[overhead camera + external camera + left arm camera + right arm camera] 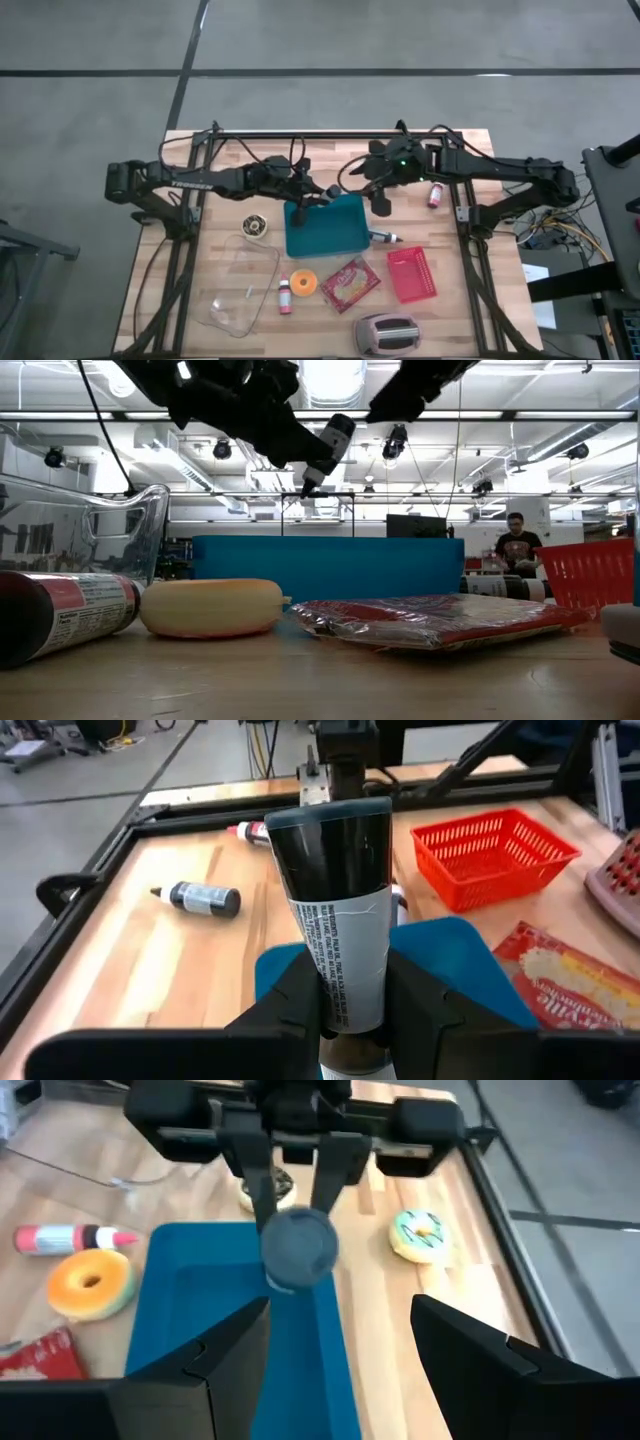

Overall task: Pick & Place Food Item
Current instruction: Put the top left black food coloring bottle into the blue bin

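Note:
My left gripper (303, 205) is shut on a black bottle (335, 890) with a white label and a dark cap. It holds the bottle in the air over the middle of the teal tray's far edge. The bottle also shows in the low view (327, 445) and end-on in the right wrist view (298, 1250). My right gripper (381, 203) is open and empty above the tray's far right edge, facing the bottle across the tray (200, 1300). My left gripper pinches the bottle's labelled body near its cap end (338, 1005) between its two fingers, one on each side. The bottle sticks out forward past the fingertips, base end (328, 818) toward my right arm. It is lifted clear above the tray.
Near the tray lie an icing doughnut (256, 227), an orange doughnut (304, 283), a pink bottle (285, 296), a red snack packet (350, 283), a red basket (412, 273), a small dark bottle (385, 237), a clear glass container (240, 285) and a toaster (385, 335).

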Motion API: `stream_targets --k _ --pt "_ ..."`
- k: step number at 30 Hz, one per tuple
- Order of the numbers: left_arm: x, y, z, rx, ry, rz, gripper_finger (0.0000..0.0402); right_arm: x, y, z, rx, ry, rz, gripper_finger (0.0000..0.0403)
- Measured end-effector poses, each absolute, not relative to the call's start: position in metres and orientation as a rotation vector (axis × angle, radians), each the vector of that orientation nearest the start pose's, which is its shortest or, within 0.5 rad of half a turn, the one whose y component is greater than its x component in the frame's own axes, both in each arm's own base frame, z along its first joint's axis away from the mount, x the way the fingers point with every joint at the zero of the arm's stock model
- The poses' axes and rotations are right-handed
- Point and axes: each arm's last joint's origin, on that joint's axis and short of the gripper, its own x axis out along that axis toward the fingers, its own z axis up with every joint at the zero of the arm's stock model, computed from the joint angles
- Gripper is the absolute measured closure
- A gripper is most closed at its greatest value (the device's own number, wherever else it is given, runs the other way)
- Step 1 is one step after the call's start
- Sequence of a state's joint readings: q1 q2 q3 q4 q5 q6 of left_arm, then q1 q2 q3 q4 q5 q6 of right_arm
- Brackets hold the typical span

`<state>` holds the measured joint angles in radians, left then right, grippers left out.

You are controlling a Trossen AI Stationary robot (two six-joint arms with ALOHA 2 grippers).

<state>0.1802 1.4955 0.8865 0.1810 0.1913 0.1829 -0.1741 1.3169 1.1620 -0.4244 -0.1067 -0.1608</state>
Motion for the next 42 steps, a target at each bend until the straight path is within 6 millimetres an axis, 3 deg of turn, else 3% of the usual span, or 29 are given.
stream_targets --k 7,14,20,24,29,36,42 --pt "0.315 0.052 0.233 0.098 0.45 -0.044 0.0325 0.297 -0.045 0.328 -0.037 0.595 0.043 0.0165" --pt "0.299 0.039 0.242 0.133 0.424 0.012 0.0327 0.296 -0.037 0.328 -0.053 0.582 0.069 0.0165" --pt "0.273 0.008 0.243 0.181 0.264 0.014 0.0327 0.295 -0.023 0.331 -0.078 0.518 0.109 0.0165" --pt "0.251 -0.012 0.244 0.188 0.068 0.02 0.0327 0.299 -0.011 0.33 -0.097 0.445 0.144 0.0165" --pt "0.232 -0.017 0.243 0.171 -0.09 0.023 0.0327 0.303 0.004 0.332 -0.121 0.352 0.184 0.0165" --pt "0.245 -0.016 0.232 0.149 -0.001 0.036 0.0327 0.307 0.0 0.337 -0.078 0.327 0.157 0.0165" --pt "0.286 -0.014 0.232 0.167 0.123 0.059 0.0327 0.315 -0.008 0.334 -0.043 0.447 0.132 0.0165"
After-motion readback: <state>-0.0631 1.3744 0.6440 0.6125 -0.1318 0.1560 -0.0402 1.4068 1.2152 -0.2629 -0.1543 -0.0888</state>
